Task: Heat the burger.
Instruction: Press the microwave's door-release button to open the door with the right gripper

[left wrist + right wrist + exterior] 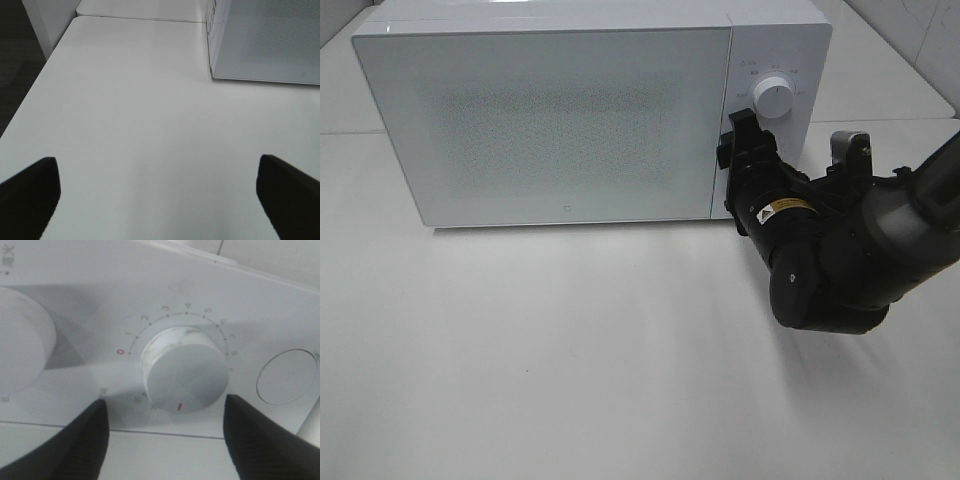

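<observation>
The burger is out of view. The white microwave (570,120) stands at the back of the table with its door closed. My right gripper (740,150) is up against the control panel, below the upper knob (775,100). In the right wrist view the timer knob (182,370) sits between the fingers (85,440) of my right gripper (165,405), which stand open on either side and do not touch it. The knob's red mark points away from the zero. My left gripper (160,200) hovers open over bare table, holding nothing.
A second knob (20,355) and a round button (287,377) flank the timer knob on the panel. The white table (570,350) stretches in front of the microwave. The microwave's corner (215,60) is ahead of the left gripper, and the table's edge (30,95) drops to dark floor.
</observation>
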You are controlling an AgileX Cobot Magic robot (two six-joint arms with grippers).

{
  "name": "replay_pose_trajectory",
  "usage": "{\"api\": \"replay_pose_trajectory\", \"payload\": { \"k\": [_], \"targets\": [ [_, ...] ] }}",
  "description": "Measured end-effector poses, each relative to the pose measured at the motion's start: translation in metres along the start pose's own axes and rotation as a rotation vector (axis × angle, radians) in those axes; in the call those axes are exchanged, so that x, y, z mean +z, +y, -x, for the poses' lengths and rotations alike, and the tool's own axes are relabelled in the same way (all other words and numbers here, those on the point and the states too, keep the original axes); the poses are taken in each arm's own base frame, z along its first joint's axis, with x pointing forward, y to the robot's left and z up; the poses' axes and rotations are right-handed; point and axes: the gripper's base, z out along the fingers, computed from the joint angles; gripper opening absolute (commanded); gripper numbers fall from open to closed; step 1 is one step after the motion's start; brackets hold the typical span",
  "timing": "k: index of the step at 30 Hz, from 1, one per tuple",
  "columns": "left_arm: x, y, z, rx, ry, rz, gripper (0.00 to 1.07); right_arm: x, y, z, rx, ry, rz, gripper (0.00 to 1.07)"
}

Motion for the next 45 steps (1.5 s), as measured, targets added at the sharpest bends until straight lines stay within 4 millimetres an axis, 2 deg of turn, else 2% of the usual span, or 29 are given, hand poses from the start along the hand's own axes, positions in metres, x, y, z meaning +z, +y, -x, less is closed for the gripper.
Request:
{"api": "replay_pose_trajectory", "payload": {
  "k": [11, 13, 16, 22, 27, 29, 30, 32, 35, 37, 43, 45],
  "targets": [
    [0.000, 0.000, 0.000, 0.000, 0.000, 0.000, 1.00, -0.006, 0.009, 0.001, -0.060, 0.030, 0.034, 0.73],
    [0.000, 0.000, 0.000, 0.000, 0.000, 0.000, 1.00, -0.016, 0.014, 0.006, -0.123, 0.054, 0.049, 0.73],
    [0.000, 0.000, 0.000, 0.000, 0.000, 0.000, 1.00, -0.020, 0.017, 0.008, -0.140, 0.060, 0.063, 0.73],
    [0.000, 0.000, 0.000, 0.000, 0.000, 0.000, 1.00, -0.041, 0.029, 0.013, -0.252, 0.155, 0.095, 0.73],
    [0.000, 0.000, 0.000, 0.000, 0.000, 0.000, 1.00, -0.055, 0.037, 0.019, -0.387, 0.242, 0.048, 0.73],
    [0.000, 0.000, 0.000, 0.000, 0.000, 0.000, 1.00, -0.064, 0.043, 0.022, -0.542, 0.325, -0.007, 0.73],
    [0.000, 0.000, 0.000, 0.000, 0.000, 0.000, 1.00, -0.064, 0.043, 0.022, -0.542, 0.325, -0.007, 0.73],
    [0.000, 0.000, 0.000, 0.000, 0.000, 0.000, 1.00, -0.072, 0.049, 0.026, -0.651, 0.383, -0.024, 0.73],
    [0.000, 0.000, 0.000, 0.000, 0.000, 0.000, 1.00, -0.073, 0.051, 0.027, -0.676, 0.397, -0.026, 0.73],
    [0.000, 0.000, 0.000, 0.000, 0.000, 0.000, 1.00, -0.083, 0.059, 0.031, -0.784, 0.462, -0.029, 0.73],
    [0.000, 0.000, 0.000, 0.000, 0.000, 0.000, 1.00, -0.092, 0.068, 0.036, -0.856, 0.501, -0.015, 0.73],
    [0.000, 0.000, 0.000, 0.000, 0.000, 0.000, 1.00, -0.102, 0.076, 0.041, -0.926, 0.545, -0.002, 0.73]
  ]
}}
